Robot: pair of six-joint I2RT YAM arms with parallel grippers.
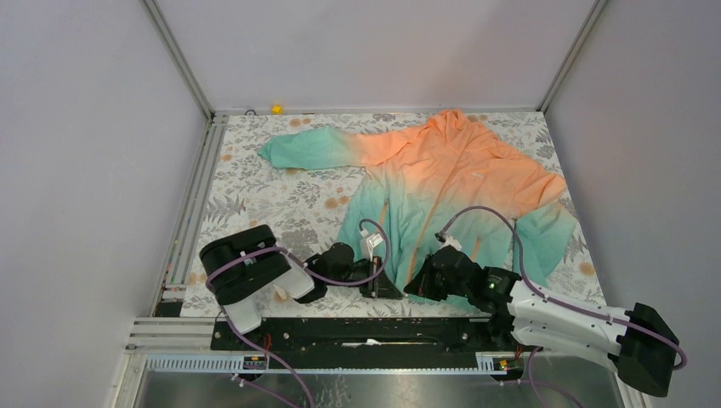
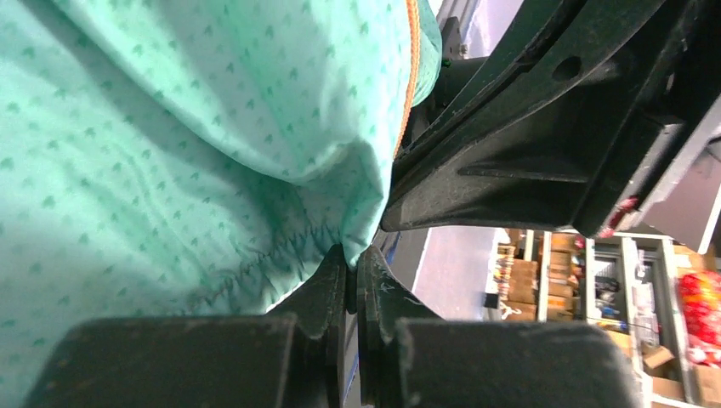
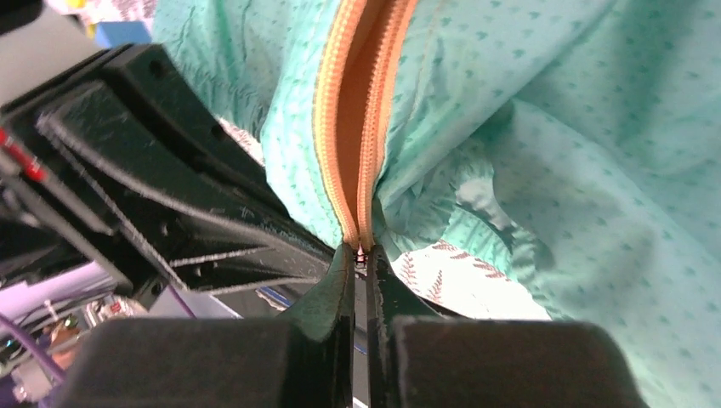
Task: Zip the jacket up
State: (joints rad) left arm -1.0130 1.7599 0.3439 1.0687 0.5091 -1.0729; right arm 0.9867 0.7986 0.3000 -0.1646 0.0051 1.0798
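Note:
The jacket (image 1: 442, 174) lies spread on the patterned table, orange at the shoulders and teal toward the hem, hood at the far side. My left gripper (image 1: 389, 289) is shut on the teal hem (image 2: 361, 225) just left of the front opening. My right gripper (image 1: 418, 287) is shut on the bottom end of the orange front zipper (image 3: 361, 153), with a small pink pull (image 3: 360, 252) pinched between the fingertips. In the right wrist view the two zipper tapes run up from my fingertips and stand slightly apart. Both grippers sit close together at the jacket's near hem.
The table has a grey floral cloth (image 1: 272, 200). A small yellow object (image 1: 276, 109) sits at the far edge. Metal rails (image 1: 191, 212) run along the left side and the near edge. The left sleeve (image 1: 310, 146) stretches to the far left.

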